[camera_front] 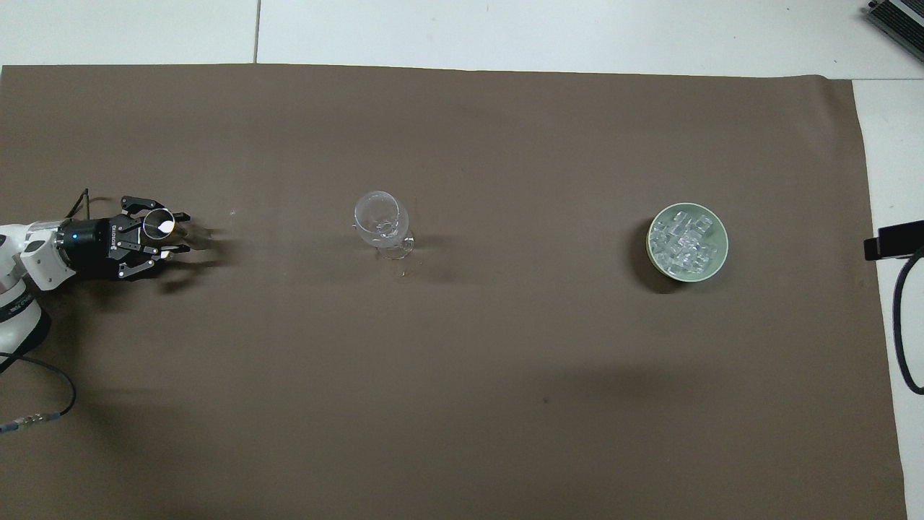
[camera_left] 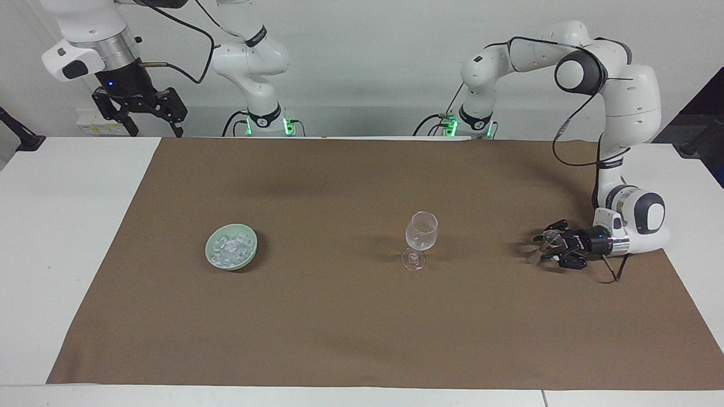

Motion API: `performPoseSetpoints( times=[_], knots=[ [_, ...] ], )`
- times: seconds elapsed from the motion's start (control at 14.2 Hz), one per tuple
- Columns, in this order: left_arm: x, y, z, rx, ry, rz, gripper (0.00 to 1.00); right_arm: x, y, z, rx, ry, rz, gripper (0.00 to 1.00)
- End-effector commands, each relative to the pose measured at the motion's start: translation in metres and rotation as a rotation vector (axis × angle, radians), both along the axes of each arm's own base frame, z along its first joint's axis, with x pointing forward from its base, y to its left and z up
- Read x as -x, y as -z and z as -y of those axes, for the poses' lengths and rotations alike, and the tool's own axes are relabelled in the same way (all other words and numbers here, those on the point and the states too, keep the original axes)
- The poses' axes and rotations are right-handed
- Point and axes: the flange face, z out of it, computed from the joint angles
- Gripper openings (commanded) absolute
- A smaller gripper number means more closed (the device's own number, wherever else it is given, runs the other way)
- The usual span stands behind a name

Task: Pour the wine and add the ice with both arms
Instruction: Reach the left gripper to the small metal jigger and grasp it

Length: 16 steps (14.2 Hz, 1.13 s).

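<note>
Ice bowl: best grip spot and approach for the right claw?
Pinch the rim of the bowl, coming from above: it is shallow, round and upright, and the ice is heaped in the middle. The right claw hangs raised over that end's table edge; the left claw is low at the other end.

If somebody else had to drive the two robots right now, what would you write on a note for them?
Left gripper: low over the brown cloth at the left arm's end, around a small clear glass vessel; grip unclear.
Right gripper: open, empty, raised over the right arm's end of the table, waiting.
Clear stemmed wine glass: upright mid-cloth, looks empty.
Pale green bowl: toward the right arm's end, heaped with small clear ice cubes.
Done: nothing poured, no ice in the glass.
Left: lift the vessel, pour into the glass, then add ice.
</note>
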Motion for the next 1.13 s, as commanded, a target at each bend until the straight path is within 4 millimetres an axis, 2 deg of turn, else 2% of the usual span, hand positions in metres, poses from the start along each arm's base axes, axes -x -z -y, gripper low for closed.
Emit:
performPoseSetpoints(
  times=[0.0,0.56,0.7,0.85,0.99,1.06],
  knots=[
    [0.003,0.003,0.005,0.029,-0.005,0.012,0.4,0.005,-0.002,-0.002,-0.021,0.018,0.001,1.0],
    [0.004,0.001,0.0,0.023,-0.01,0.018,0.23,0.005,-0.002,-0.002,-0.021,0.018,0.001,1.0],
    [0.002,-0.003,0.001,0.019,-0.005,0.023,0.12,0.005,-0.003,-0.002,-0.021,0.018,0.003,1.0],
    [-0.001,-0.009,0.002,0.014,-0.004,0.031,0.02,0.005,-0.002,-0.002,-0.021,0.018,0.001,1.0],
    [-0.008,-0.018,0.012,0.015,0.014,0.052,0.0,0.005,-0.002,-0.002,-0.021,0.018,0.001,1.0],
    [-0.013,-0.031,0.017,0.011,0.026,0.075,0.0,0.005,-0.002,-0.002,-0.021,0.018,0.001,1.0]
  ],
)
